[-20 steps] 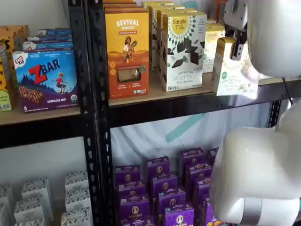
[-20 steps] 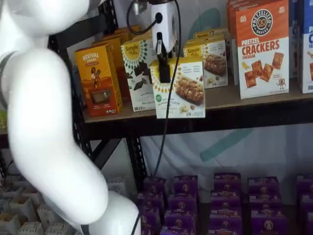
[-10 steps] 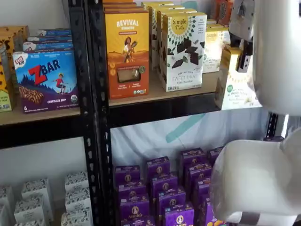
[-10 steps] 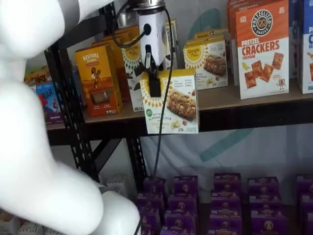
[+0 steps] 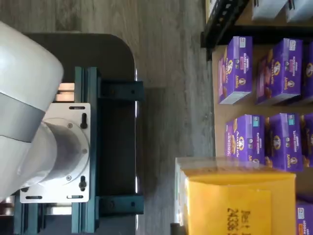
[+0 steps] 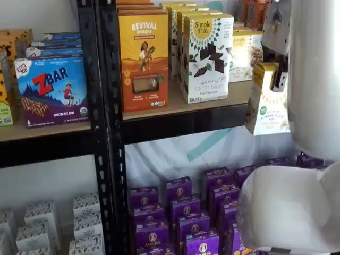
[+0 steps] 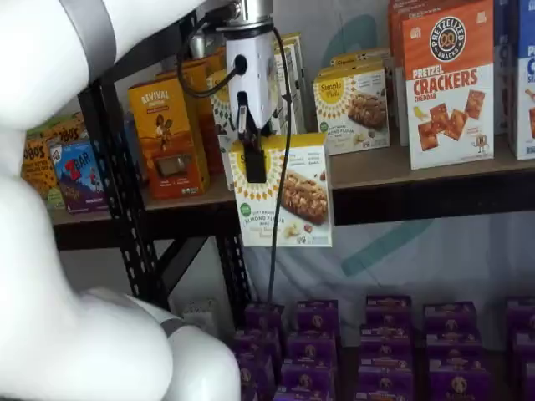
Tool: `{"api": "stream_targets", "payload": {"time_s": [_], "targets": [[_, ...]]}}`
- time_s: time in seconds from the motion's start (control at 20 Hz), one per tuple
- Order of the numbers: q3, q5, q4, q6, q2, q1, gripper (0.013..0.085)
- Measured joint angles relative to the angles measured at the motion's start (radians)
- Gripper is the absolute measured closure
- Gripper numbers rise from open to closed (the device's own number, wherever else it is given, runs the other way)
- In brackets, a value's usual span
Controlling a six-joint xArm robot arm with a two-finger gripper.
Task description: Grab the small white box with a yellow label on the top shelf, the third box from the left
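We saw the white gripper body with two black fingers (image 7: 253, 163) clamped on the small cream-white carton with a yellow top band and green round badge (image 7: 283, 190). The one black finger (image 7: 254, 164) visible lay flat against the carton's front face near its top edge; no gap showed between fingers and carton. In a shelf view the same carton (image 6: 268, 101) hung under the gripper (image 6: 280, 81), partly hidden by the white arm.

The carton was off the long tan wooden top shelf board on its black beam (image 7: 401, 163). It hung in front of the shelf edge, its lower half overlapping the black beam, not resting on anything. It looked roughly upright, slightly tilted.

Still on the shelf: the tall white box with dark chocolate squares (image 6: 206, 57), the orange "Revival" box (image 6: 143, 61), another short cream carton with a yellow band (image 7: 352, 106) and the orange-brown pretzel crackers box (image 7: 448, 83).

Purple boxes (image 6: 183, 212) sat on the lower level under the held carton.

In the wrist view the carton's yellow top flap with printed text (image 5: 234, 205) filled one corner, with purple boxes (image 5: 234, 68) beyond it and grey wood-look floor (image 5: 166, 73) alongside.
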Motion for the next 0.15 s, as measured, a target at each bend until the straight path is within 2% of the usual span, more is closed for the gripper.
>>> {"api": "stream_targets", "payload": {"time_s": [0.15], "targets": [[0.013, 0.003, 0.002, -0.003, -0.016, -0.004, 0.061]]}}
